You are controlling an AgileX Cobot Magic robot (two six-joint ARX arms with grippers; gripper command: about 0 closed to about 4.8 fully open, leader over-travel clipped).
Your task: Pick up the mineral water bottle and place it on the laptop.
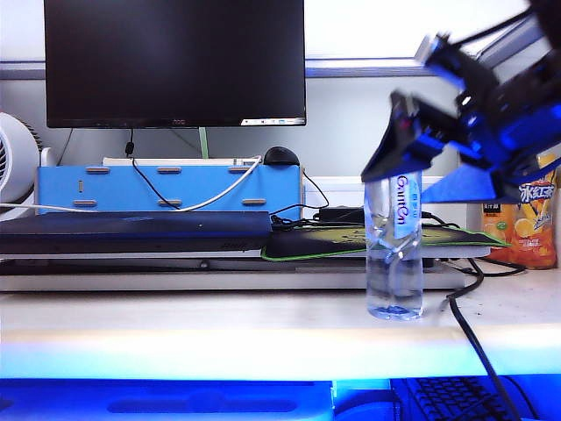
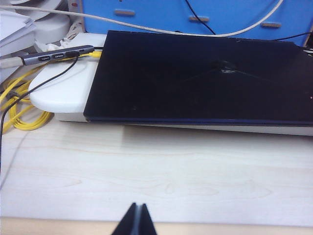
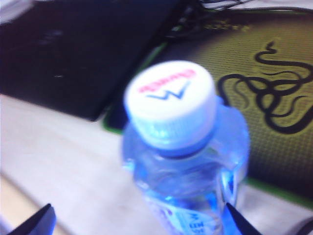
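Note:
The mineral water bottle (image 1: pixel 394 254) stands upright on the pale desk, clear with a white cap (image 3: pixel 170 100) and a white-and-blue label. My right gripper (image 1: pixel 396 189) is open at the bottle's top, one finger on each side of its upper part. In the right wrist view the gripper (image 3: pixel 139 223) shows both fingertips wide apart, and the bottle (image 3: pixel 190 171) sits nearer one of them. The laptop (image 1: pixel 131 230) lies flat and shut to the left of the bottle, also shown as the laptop (image 2: pixel 195 78). My left gripper (image 2: pixel 137 220) is shut and empty over the desk's front edge.
A green-edged mouse pad (image 1: pixel 351 239) lies behind the bottle. A black monitor (image 1: pixel 175 61) and a blue organiser (image 1: pixel 166 189) stand at the back. An orange drink pack (image 1: pixel 530 219) is at the far right. A black cable (image 1: pixel 465 324) runs down over the desk edge. Yellow cables (image 2: pixel 19 112) lie left of the laptop.

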